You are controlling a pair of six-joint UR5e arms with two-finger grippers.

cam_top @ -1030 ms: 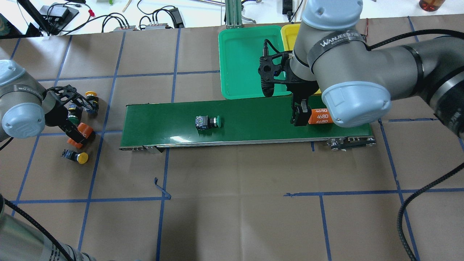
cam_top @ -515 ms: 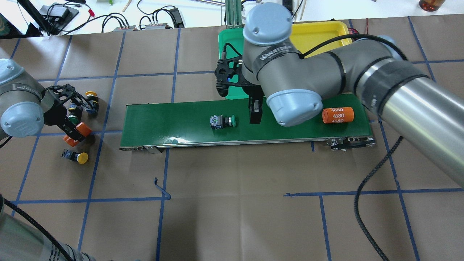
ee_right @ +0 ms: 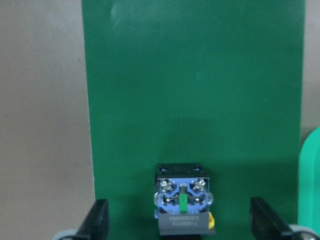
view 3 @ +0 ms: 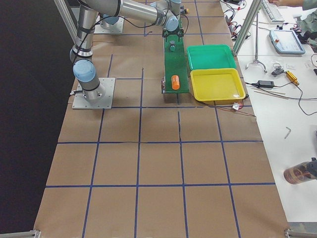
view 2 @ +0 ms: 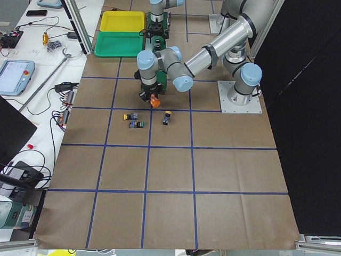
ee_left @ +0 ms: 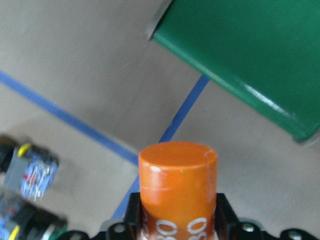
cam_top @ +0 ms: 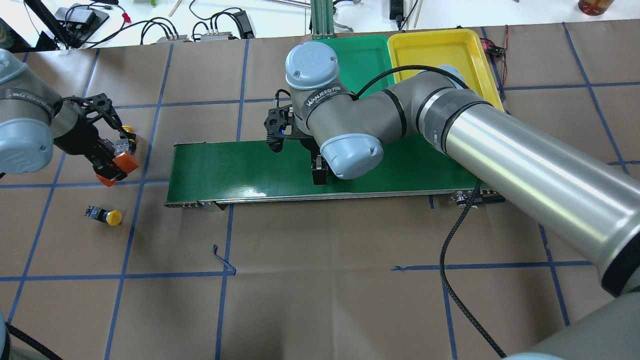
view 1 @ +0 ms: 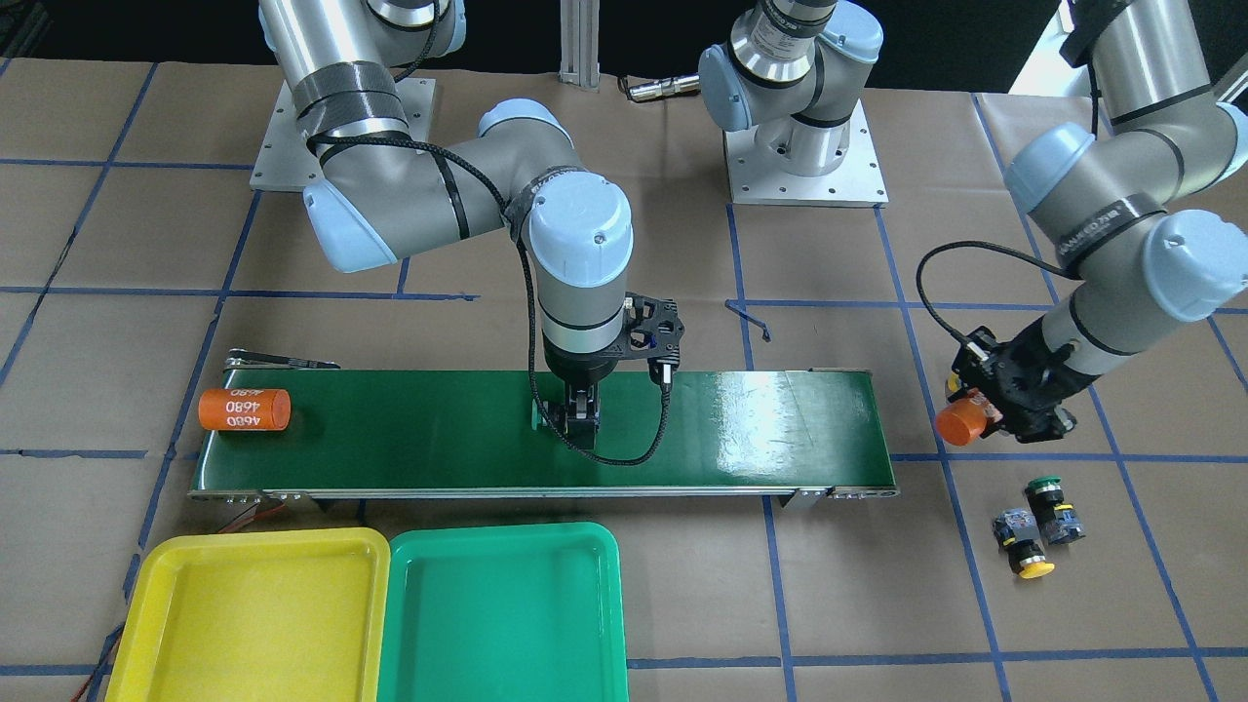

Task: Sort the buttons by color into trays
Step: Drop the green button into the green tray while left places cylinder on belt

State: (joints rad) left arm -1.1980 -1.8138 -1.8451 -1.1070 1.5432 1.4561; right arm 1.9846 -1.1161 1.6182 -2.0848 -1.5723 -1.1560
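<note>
One cylinder (view 1: 245,409) on belt (view 1: 760,419) reads 4680; left gripper (view 1: 973,417) fingers (ee_left: 131,214) clamp another.

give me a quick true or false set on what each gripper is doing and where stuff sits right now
1. The left gripper holds an orange cylinder. True.
2. The green tray has a button in it. False: it is empty, like the yellow tray.
3. The right gripper is clamped on the belt button. False: its fingers stand open on either side, apart from it.
4. A second cylinder lies on the conveyor belt. True.
</note>
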